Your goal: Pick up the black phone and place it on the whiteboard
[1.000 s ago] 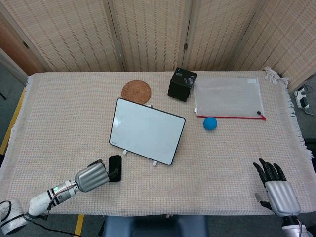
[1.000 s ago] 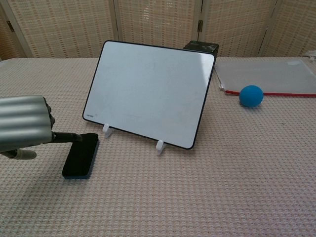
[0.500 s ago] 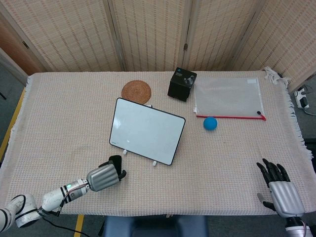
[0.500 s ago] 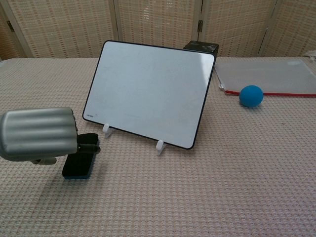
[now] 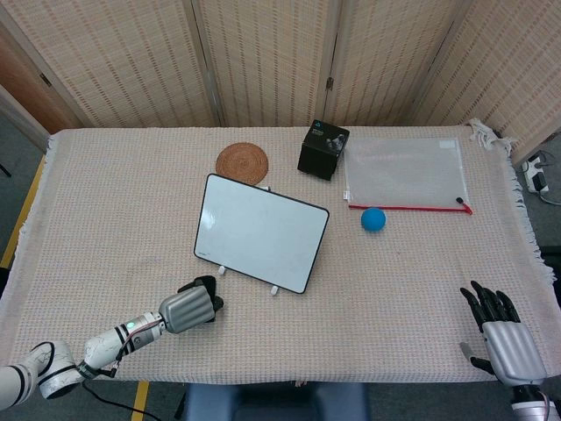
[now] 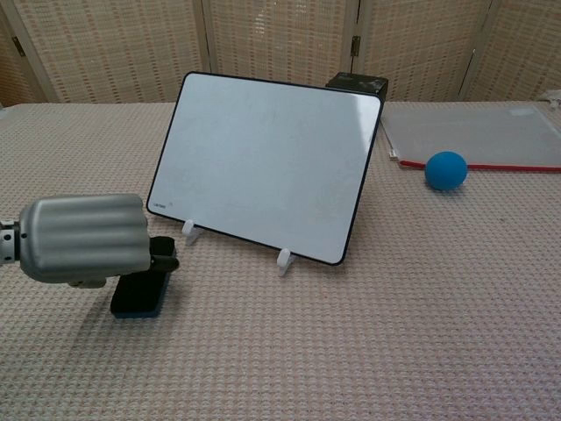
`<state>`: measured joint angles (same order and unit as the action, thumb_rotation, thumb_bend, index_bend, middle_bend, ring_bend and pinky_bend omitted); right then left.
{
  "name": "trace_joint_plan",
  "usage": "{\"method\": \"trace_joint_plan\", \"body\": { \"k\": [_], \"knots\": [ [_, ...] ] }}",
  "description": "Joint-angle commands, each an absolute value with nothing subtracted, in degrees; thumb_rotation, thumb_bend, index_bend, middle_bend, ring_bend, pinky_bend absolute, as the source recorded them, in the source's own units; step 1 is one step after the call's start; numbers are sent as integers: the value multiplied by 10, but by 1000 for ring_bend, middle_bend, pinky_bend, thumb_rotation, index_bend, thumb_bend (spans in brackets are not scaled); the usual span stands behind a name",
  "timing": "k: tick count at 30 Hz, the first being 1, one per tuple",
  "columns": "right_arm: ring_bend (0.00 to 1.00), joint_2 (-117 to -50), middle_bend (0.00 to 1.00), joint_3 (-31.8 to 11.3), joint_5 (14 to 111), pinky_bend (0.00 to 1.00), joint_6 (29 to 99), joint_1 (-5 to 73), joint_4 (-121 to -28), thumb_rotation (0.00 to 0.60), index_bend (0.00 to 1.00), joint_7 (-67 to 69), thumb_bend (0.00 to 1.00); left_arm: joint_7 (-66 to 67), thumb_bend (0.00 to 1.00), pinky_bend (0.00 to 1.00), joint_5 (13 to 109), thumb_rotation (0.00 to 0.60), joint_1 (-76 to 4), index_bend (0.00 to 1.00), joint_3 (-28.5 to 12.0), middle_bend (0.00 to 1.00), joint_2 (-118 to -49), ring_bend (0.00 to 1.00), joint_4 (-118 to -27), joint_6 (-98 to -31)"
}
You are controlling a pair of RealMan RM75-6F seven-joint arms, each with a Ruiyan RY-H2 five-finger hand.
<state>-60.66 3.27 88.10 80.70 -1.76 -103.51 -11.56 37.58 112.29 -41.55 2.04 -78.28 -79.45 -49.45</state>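
Note:
The black phone [image 6: 138,296] lies flat on the cloth just left of and in front of the whiteboard [image 6: 267,162], which stands tilted on two white feet. My left hand [image 6: 83,239] hovers low over the phone's upper end, with a dark fingertip [image 6: 163,260] on or just above it. From above, the left hand [image 5: 187,309] covers nearly all of the phone, below the lower left corner of the whiteboard [image 5: 261,231]. Whether the fingers grip the phone is hidden. My right hand [image 5: 500,338] hovers at the table's front right corner, fingers spread and holding nothing.
Along the back of the table lie a round woven coaster [image 5: 242,162], a black box [image 5: 323,149] and a clear zip pouch [image 5: 406,171]. A blue ball [image 5: 373,218] sits right of the whiteboard. The front table edge runs close behind my left hand.
My left hand has slid right from beside the phone to over it, hiding most of it from above. The phone has stayed flat in place. The right hand barely shifted.

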Motion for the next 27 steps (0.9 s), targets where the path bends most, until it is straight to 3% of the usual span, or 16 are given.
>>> {"method": "trace_joint_plan", "body": {
  "k": [1,27],
  "knots": [
    [0,-606,0,33,880,0,806,-17,-1036,600,0,-115,334,376,186,855,1122,600,-418,380,24,1000,-785,852,-792,-496],
    [0,-605,0,37,885,0,819,-19,-1035,600,0,-111,335,315,187,854,1107,600,-432,610,57,1000,-800,853,-775,-538]
  ]
}}
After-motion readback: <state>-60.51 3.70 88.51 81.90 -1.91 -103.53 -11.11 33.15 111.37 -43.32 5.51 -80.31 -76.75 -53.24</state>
